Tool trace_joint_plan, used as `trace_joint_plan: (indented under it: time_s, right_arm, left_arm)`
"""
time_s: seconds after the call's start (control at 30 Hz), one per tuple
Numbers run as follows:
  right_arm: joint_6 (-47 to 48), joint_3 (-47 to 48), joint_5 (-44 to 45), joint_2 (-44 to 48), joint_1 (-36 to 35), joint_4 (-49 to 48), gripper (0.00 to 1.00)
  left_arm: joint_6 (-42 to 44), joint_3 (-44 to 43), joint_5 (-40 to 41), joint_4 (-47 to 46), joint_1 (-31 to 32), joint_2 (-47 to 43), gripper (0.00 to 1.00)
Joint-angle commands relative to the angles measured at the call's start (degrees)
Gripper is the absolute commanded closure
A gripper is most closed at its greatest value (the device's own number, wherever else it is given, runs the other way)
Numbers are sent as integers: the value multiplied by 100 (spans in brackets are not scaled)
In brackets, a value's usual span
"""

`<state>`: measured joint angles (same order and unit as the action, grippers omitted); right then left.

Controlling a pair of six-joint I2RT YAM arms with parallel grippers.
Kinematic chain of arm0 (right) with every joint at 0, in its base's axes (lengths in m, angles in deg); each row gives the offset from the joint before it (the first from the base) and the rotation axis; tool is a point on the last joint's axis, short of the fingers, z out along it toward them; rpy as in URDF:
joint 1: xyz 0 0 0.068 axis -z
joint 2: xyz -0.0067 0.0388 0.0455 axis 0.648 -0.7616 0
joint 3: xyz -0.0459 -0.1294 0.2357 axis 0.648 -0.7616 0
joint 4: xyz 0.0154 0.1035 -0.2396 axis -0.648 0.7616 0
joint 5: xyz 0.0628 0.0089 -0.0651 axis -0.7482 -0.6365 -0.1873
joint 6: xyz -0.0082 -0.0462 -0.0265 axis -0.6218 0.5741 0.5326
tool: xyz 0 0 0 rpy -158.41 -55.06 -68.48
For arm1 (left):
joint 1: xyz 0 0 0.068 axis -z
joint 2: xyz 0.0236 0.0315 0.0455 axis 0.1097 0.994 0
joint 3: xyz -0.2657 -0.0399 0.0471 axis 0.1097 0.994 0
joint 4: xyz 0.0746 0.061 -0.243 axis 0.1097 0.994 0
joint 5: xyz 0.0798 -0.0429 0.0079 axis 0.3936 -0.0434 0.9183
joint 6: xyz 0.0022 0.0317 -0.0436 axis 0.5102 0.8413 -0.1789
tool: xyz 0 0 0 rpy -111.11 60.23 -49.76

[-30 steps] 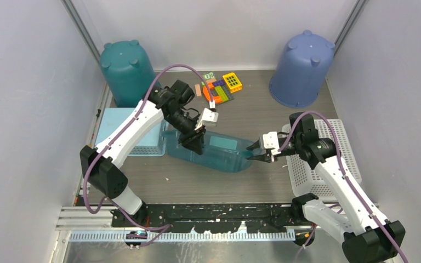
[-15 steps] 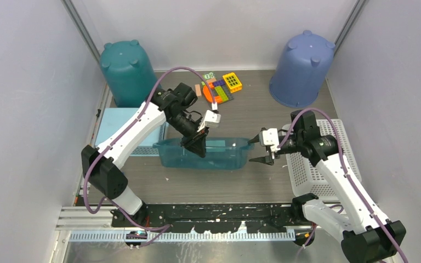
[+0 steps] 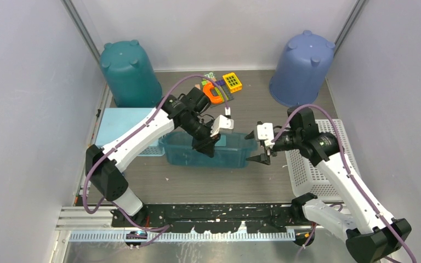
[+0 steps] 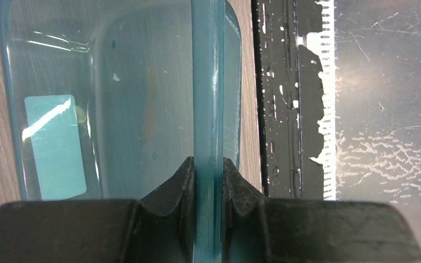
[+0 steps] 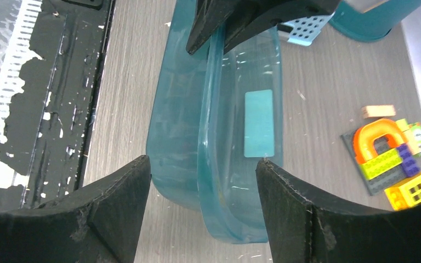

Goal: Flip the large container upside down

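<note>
Large container (image 3: 219,153): seen at the middle of the table (image 3: 197,183), mouth facing up, not yet turned over; its long side is set across in front of both arms.
Container detail: translucent teal walls (image 4: 142,109); a pale label is seen on the far long wall.
Left gripper (image 4: 207,164): clamped narrowly on the container's near long wall, with the rim pinched between the two fingers.
Left gripper, from above (image 3: 207,147): lowered onto the near rim, a little left of the container's middle.
Right gripper (image 5: 203,164): jaws spread wide and nothing held; the container's right end is framed between the fingers, with no contact seen.
Right gripper, from above (image 3: 254,147): placed just beside the container's right end.
Behind: a teal bucket (image 3: 129,74) and a blue bucket (image 3: 301,68) are stood upside down, with toy bricks (image 3: 219,87) laid between them.
Sides: a light blue basket (image 3: 123,129) is seen on the left and a white basket (image 3: 329,159) on the right.
</note>
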<state>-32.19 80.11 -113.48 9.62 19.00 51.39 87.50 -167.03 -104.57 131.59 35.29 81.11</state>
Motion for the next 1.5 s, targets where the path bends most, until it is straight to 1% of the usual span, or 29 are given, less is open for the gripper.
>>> trace_joint_plan:
  time_s: [0.0, 0.1, 0.23, 0.47, 0.57, 0.73, 0.83, 0.97, 1.0, 1.17, 1.27, 1.37, 1.47]
  right_arm:
    - [-719, -351, 370, -17, -184, -949, 25]
    - [-786, -426, 377, -153, -262, -1040, 27]
    - [-793, -504, 271, -259, -303, -1026, 34]
    - [-827, -854, -2, -201, -302, -1260, 49]
    - [-813, -946, -80, -172, -303, -1285, 53]
    - [-776, -1038, -132, -86, -300, -1319, 62]
    - [-797, -1106, -141, -50, -300, -1390, 70]
    - [-819, -1163, -147, -44, -287, -1436, 78]
    - [-819, -1168, -151, -42, -277, -1444, 79]
    - [-870, -1208, -219, 0, -227, -1502, 82]
    - [-908, -1226, -271, 17, -184, -1525, 84]
    - [-1008, -1246, -310, 33, -142, -1603, 84]
    - [-1133, -1262, -346, 37, -93, -1673, 85]
  left_arm:
    - [-351, 3, 197, -578, 251, -204, 100]
    - [-409, 28, 355, -621, 426, -192, 100]
    - [-483, 65, 430, -716, 497, -192, 100]
    - [-614, 116, 549, -899, 526, -193, 100]
    - [-650, 151, 589, -968, 527, -212, 100]
    - [-669, 201, 660, -1036, 526, -227, 100]
    - [-680, 230, 691, -1071, 531, -252, 100]
    - [-682, 248, 751, -1093, 530, -291, 96]
    - [-677, 250, 758, -1095, 529, -300, 94]
    - [-660, 242, 862, -1095, 526, -430, 78]
    - [-634, 188, 922, -1057, 530, -535, 60]
    - [-607, 128, 1004, -1016, 526, -661, 35]
    - [-605, 95, 1176, -1029, 520, -833, 18]
